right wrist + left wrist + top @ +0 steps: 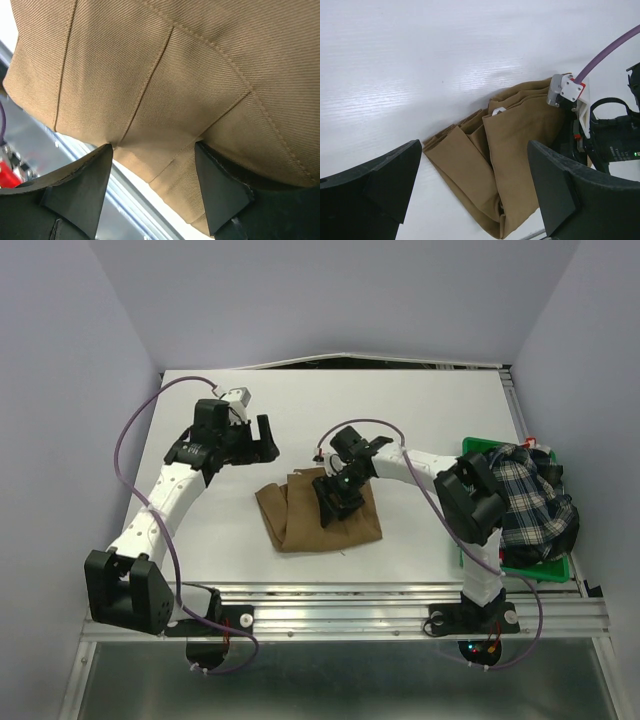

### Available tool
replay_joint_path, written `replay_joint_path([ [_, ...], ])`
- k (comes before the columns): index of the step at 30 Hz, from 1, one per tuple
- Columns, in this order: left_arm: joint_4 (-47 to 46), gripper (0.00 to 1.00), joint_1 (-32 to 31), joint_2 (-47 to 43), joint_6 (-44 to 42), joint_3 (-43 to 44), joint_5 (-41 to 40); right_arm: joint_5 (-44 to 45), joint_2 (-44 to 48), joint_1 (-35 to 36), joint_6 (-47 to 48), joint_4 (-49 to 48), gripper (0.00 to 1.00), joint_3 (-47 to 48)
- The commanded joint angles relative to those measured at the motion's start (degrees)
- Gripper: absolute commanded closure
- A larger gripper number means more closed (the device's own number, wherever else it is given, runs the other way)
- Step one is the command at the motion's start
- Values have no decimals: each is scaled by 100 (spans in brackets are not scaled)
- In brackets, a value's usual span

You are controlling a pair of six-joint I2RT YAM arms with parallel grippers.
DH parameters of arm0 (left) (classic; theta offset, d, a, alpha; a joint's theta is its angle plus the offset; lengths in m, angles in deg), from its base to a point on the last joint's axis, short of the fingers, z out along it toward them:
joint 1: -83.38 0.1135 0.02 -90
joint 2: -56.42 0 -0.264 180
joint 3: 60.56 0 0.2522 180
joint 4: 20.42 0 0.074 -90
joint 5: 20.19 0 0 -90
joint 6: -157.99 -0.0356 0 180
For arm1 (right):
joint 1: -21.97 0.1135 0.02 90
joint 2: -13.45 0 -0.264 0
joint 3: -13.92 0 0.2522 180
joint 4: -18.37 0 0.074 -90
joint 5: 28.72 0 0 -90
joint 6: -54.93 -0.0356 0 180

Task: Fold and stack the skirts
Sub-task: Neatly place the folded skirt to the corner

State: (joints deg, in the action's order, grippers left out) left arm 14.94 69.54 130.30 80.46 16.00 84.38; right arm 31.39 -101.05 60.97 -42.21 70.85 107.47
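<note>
Right end effector [338, 496], lowered onto tan-brown skirt [300, 525] at middle of table [400, 410], fingers [80, 185] partway apart and pressed into the cloth with a raised fold between them, perhaps nipped; real grip or mere contact cannot be told. Left end effector [262, 432], spread wide, holding nothing, poised above bare table just beyond the far left corner of the tan-brown skirt. Tan-brown skirt folded in layers, lying flat toward the near edge; plaid skirt [535, 505], navy and white, heaped in green tray [512, 566] at far right.
</note>
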Motion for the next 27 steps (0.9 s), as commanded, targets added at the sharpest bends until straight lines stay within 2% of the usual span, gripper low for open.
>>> replay_joint_path([
  [1, -95, 1, 136, -226, -69, 100, 108, 2048, -881, -15, 115, -857, 27, -52],
  [5, -121, 1, 189, -138, -104, 240, 134, 2232, -1188, -559, 651, -497, 27, 475],
  [6, -130, 1, 189, -112, -87, 276, 160, 2285, -1198, -665, 1105, -445, 27, 589],
  [10, -209, 1, 189, -41, -78, 373, 213, 2637, -1189, -1165, 1872, -295, 27, 827],
  [15, -306, 2, 189, -24, -122, 425, 222, 2901, -1373, -1711, 1962, 153, 28, 1486],
  [21, -385, 1, 189, -111, -210, 452, 248, 2383, -1005, -1712, 1909, 425, 22, 2224],
  [27, -455, 1, 189, -287, -219, 399, 248, 2681, -811, -1606, 1514, 856, 20, 2849],
])
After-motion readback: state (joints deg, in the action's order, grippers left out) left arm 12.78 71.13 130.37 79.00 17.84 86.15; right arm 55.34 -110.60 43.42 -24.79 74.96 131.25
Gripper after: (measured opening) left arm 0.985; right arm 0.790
